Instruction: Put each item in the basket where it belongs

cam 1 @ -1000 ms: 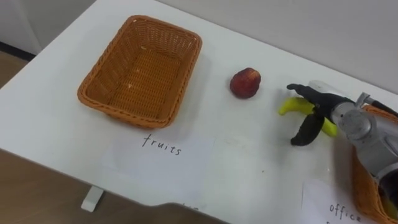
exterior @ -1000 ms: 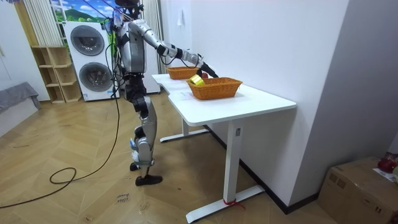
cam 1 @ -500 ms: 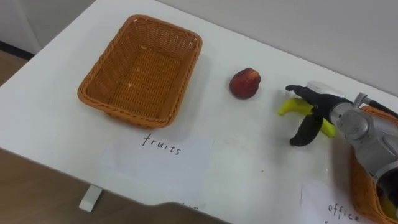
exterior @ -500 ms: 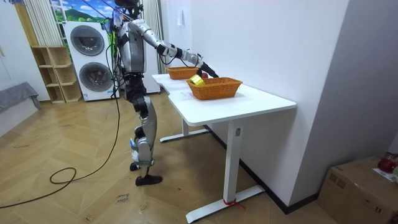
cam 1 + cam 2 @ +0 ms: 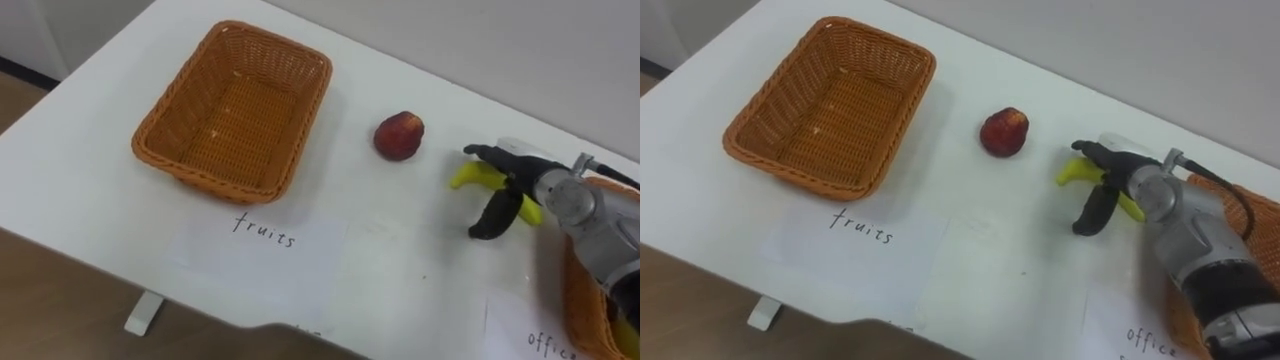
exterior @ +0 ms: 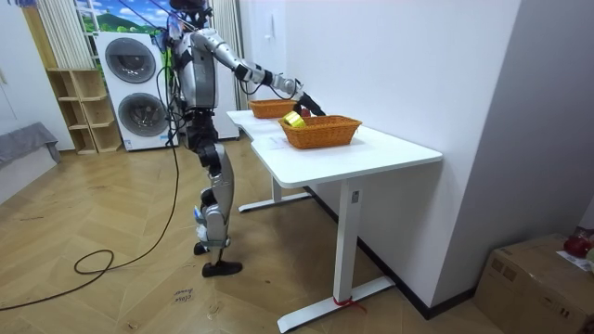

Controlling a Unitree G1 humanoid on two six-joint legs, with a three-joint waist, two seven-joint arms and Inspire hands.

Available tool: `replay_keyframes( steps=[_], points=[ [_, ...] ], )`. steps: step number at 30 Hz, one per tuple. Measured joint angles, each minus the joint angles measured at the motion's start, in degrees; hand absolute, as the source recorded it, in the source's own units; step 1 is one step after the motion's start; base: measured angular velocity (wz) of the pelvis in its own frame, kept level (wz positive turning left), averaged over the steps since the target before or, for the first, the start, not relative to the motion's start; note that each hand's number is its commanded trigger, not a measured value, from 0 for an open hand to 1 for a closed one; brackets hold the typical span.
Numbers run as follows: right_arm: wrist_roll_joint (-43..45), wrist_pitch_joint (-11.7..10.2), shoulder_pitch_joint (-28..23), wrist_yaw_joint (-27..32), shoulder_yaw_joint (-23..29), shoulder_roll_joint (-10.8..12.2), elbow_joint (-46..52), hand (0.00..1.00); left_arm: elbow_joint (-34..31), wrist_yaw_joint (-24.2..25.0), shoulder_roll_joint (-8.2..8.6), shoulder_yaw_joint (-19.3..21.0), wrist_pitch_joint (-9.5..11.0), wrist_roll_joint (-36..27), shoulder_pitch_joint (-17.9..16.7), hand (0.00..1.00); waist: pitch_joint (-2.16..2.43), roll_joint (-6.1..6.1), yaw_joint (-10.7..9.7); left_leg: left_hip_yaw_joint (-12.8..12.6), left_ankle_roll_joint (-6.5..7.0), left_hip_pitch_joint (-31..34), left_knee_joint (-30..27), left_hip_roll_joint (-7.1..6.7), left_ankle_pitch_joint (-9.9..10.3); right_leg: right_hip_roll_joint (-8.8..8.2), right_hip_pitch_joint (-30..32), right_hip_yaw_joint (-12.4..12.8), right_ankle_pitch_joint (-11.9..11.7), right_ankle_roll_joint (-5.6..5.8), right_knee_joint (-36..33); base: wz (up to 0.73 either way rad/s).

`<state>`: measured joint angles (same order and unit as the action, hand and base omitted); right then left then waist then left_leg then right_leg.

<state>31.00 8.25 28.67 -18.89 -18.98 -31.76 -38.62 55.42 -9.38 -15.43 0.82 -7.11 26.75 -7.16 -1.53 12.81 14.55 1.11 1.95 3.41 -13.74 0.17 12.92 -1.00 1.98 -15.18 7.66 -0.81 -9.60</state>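
Note:
An empty wicker basket (image 5: 160, 125) stands at the left of the white table (image 5: 400, 260), with a paper label (image 5: 262, 232) in front of it. A red round fruit (image 5: 399, 135) lies to its right. Further right lies a yellow banana (image 5: 466, 177). My right hand (image 5: 520, 185) is over the banana and open, with straight fingers (image 5: 488, 153) beyond it and the thumb (image 5: 490, 218) on its near side. A second wicker basket (image 5: 585, 290) shows at the right edge, partly behind my forearm.
A second paper label (image 5: 545, 340) lies at the lower right, in front of the right basket. The table's near edge runs along the bottom left, with wooden floor (image 5: 60, 320) beyond it. In the room view I stand at the table's long side, right arm stretched over it.
The whole picture has shifted a little, which is the camera's own move. My right hand stays over the banana in the same pose.

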Motion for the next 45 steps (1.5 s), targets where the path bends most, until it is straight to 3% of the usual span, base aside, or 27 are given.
replay_keyframes(
  steps=[8,9,10,11,12,25,36,45],
  points=[
    [-1.1,0.0,1.4,-3.3,0.2,0.0,-4.5,0.00,1.1,0.6,-0.67,0.0,0.0,0.1,-0.2,0.00,-0.02,-0.07,0.1,0.9,-0.04,-0.2,-0.1,-0.03,0.0,-0.03,-0.9,-0.8,0.0,0.00,0.0,0.07],
    [-1.2,0.0,1.4,-3.5,0.2,0.0,-4.6,0.05,1.1,0.9,-0.81,0.0,0.0,0.1,-0.2,0.00,-0.01,-0.05,0.1,0.9,-0.06,-0.2,-0.1,-0.02,0.0,-0.02,-0.9,-0.8,0.0,0.00,0.0,0.00],
    [-1.4,0.0,1.4,-3.9,0.2,0.0,-4.7,0.48,1.1,1.3,-1.05,0.0,0.0,0.1,-0.1,0.00,0.02,-0.01,0.1,0.9,-0.07,-0.2,-0.1,-0.02,0.0,-0.02,-0.9,-0.8,0.0,0.00,0.0,0.00],
    [-1.6,0.0,1.5,-4.1,0.2,0.0,-5.1,0.70,1.1,1.4,-1.17,0.0,0.0,0.1,0.0,0.00,0.04,0.02,0.1,0.9,-0.08,-0.3,-0.1,-0.03,-0.1,-0.03,-0.9,-0.8,0.0,0.00,0.0,0.00],
    [-1.6,0.0,1.5,-4.2,0.2,0.0,-5.3,1.00,1.1,1.4,-1.22,0.0,0.0,0.1,0.0,0.00,0.05,0.03,0.1,0.9,-0.08,-0.3,-0.1,-0.03,-0.1,-0.03,-1.0,-0.8,0.0,0.00,0.0,0.00],
    [-1.2,0.6,1.5,-3.1,1.5,0.0,-5.5,1.00,1.4,1.5,-1.60,-1.2,0.1,0.3,0.5,0.00,0.24,0.24,0.1,0.8,-0.08,-1.0,0.0,-0.02,-0.1,0.03,-1.5,-0.7,0.0,0.00,0.1,0.00],
    [-0.9,0.6,1.6,-3.0,0.1,0.0,-5.0,1.00,1.9,1.0,-1.66,-2.4,0.1,0.2,1.3,0.00,0.03,-0.25,-0.2,0.5,-0.09,-0.9,0.2,0.01,0.0,0.04,-1.4,-0.6,0.0,-0.01,0.0,0.00],
    [0.6,0.6,1.5,-3.8,0.0,0.0,-3.1,1.00,1.8,1.0,-1.87,-2.8,0.1,-0.2,1.4,0.00,0.46,0.05,-0.3,0.4,-0.09,-1.0,-0.1,0.01,-0.1,0.03,-1.3,-0.6,0.0,-0.02,0.0,0.00]
  ],
)
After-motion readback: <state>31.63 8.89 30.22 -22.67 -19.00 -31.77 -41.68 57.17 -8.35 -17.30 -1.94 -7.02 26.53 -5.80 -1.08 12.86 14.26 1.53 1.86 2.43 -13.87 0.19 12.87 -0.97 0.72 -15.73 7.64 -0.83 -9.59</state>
